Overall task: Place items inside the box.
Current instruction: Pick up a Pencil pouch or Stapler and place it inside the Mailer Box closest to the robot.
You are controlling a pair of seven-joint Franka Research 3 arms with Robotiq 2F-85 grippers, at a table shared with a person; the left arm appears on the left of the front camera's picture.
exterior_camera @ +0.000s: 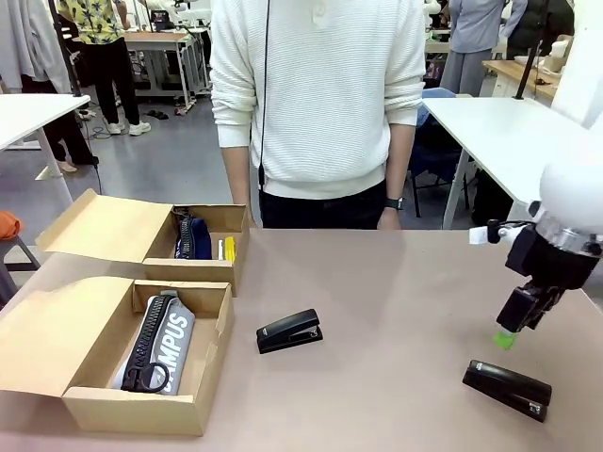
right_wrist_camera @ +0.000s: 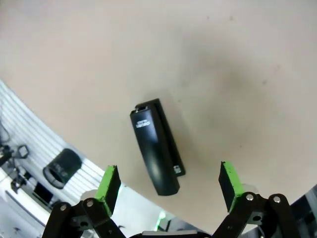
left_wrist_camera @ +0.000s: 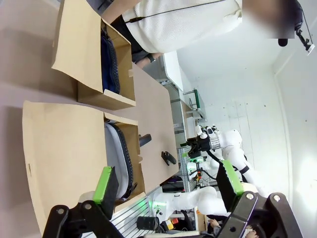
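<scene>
The grey pouch with white "CAMPUS" lettering lies inside the near cardboard box at the left. One black stapler rests mid-table. A second black stapler lies near the front right edge. Just above and behind it hovers my right gripper. In the right wrist view that stapler lies on the table below the open right gripper, between its green pads and untouched. My left gripper is open and holds nothing; it looks along the near box and the pouch.
A second open box stands behind the first, holding a dark blue pouch and a yellow item. A person in a white sweater stands at the far edge. Bare tabletop lies between the two staplers.
</scene>
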